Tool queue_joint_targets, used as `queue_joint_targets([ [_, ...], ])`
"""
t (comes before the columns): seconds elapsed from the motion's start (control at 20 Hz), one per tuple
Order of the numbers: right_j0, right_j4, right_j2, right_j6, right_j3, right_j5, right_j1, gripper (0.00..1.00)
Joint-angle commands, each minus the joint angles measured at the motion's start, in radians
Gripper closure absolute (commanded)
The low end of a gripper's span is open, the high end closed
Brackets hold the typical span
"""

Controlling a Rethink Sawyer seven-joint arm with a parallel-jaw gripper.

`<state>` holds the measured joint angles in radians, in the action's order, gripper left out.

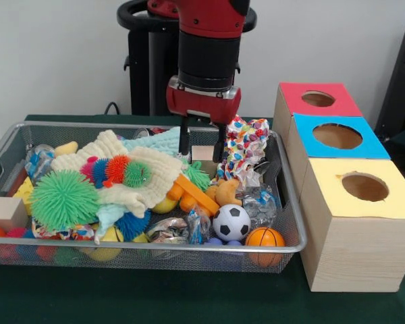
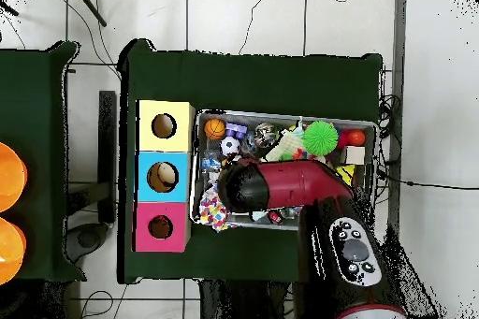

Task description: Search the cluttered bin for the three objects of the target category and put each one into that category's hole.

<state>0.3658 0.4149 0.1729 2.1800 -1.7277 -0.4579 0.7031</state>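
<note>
Over the far side of the wire mesh bin (image 1: 287, 248), the gripper (image 1: 202, 145) is hanging with its two black fingers parted, holding nothing, straddling a small wooden block (image 1: 202, 153). Beside the bin, three wooden boxes are sitting in a row, their red (image 1: 317, 99), blue (image 1: 337, 136) and yellow holes (image 1: 364, 187) facing up.

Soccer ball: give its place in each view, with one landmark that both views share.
Front view: the soccer ball lies near the front rim of the wire bin, just left of the small basketball.
Overhead view: the soccer ball sits near the bin's left wall, below the basketball.
Shared landmark: the yellow-topped box, nearest that corner of the bin.
</note>
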Motion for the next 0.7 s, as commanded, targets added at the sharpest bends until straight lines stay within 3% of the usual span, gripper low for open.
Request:
queue_joint_targets([
  [0.05, -0.073, -0.067, -0.072, 0.254, -0.059, 0.102, -0.027, 0.0],
  [0.35, -0.126, -0.124, -0.118, 0.262, -0.088, 0.122, -0.018, 0.0],
  [0.7, -0.178, -0.19, -0.153, 0.26, -0.061, 0.204, -0.098, 0.0],
])
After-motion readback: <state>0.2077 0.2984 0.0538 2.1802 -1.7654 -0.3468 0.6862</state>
